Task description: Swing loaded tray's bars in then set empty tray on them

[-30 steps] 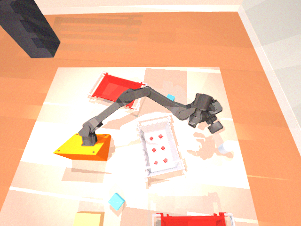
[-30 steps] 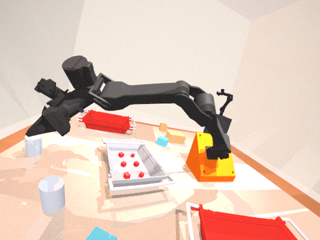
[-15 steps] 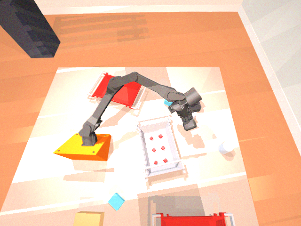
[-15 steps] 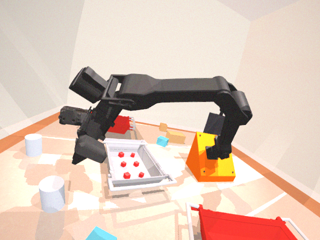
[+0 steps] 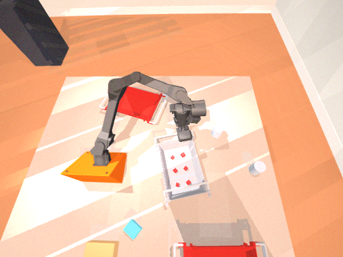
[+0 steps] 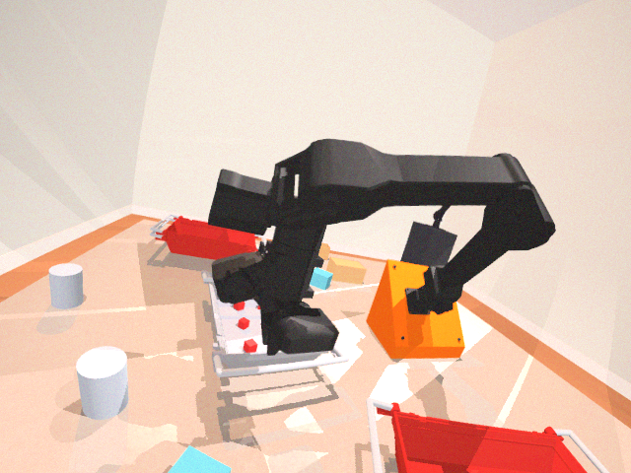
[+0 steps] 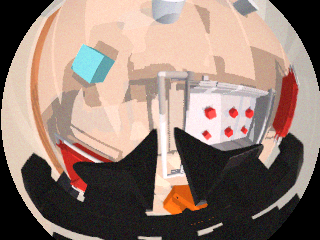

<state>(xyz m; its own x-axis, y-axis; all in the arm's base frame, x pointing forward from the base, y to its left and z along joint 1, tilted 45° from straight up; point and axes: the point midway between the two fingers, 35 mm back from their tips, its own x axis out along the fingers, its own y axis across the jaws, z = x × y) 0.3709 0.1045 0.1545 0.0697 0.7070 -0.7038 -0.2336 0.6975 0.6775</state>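
The loaded white tray (image 5: 162, 166) (image 6: 239, 359) (image 7: 196, 100) stands mid-table with several small red blocks (image 5: 183, 155) (image 6: 249, 346) (image 7: 210, 113) inside. Its wire bar (image 5: 163, 136) (image 6: 280, 368) (image 7: 162, 100) at the end nearest the arm's reach is swung out over that end. My gripper (image 5: 184, 136) (image 6: 298, 341) (image 7: 166, 131) points down at that end, fingers close together, and the bar runs through the narrow gap between them. An empty red tray (image 5: 138, 102) (image 6: 473, 447) lies beside the arm. The other bar is hard to make out.
A second red tray (image 5: 218, 250) (image 6: 203, 238) lies at the table's far edge. Two grey cylinders (image 5: 257, 167) (image 5: 216, 133) (image 6: 102, 381) (image 6: 66, 285) stand beside the white tray. A cyan block (image 5: 132, 228) (image 6: 320, 278), a yellow block (image 5: 99, 249) and the orange arm base (image 5: 94, 168) (image 6: 417, 315) are around.
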